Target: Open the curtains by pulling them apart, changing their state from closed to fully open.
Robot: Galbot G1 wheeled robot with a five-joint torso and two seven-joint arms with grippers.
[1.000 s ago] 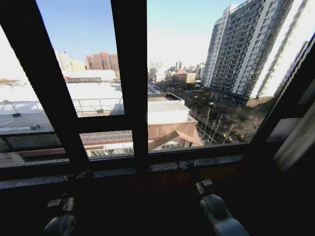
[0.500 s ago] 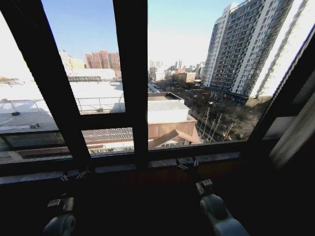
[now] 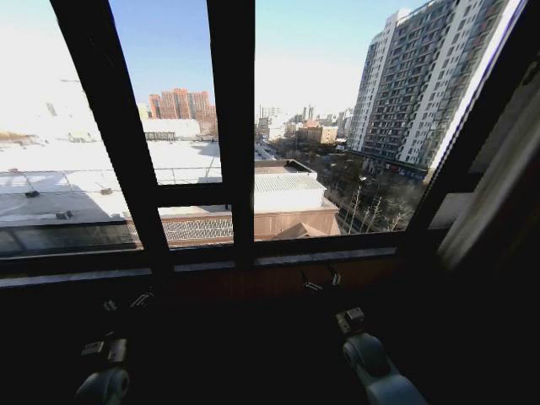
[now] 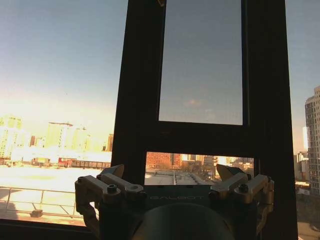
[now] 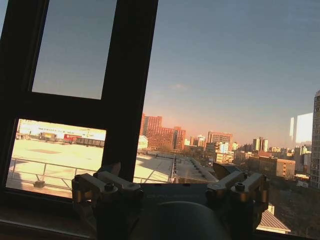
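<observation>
Both grippers, left gripper [image 4: 172,176] and right gripper [image 5: 167,176], hang low, jaws spread, empty; window [image 3: 232,126] uncovered, curtain [image 3: 494,194] bunched right, so probably nothing left but checking.

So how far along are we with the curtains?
Nearly done, it seems: the window glass is uncovered, with one curtain bunched at its right edge. Nothing is in hand; left gripper and right gripper are open, low before the sill. The left side cannot be checked.
</observation>
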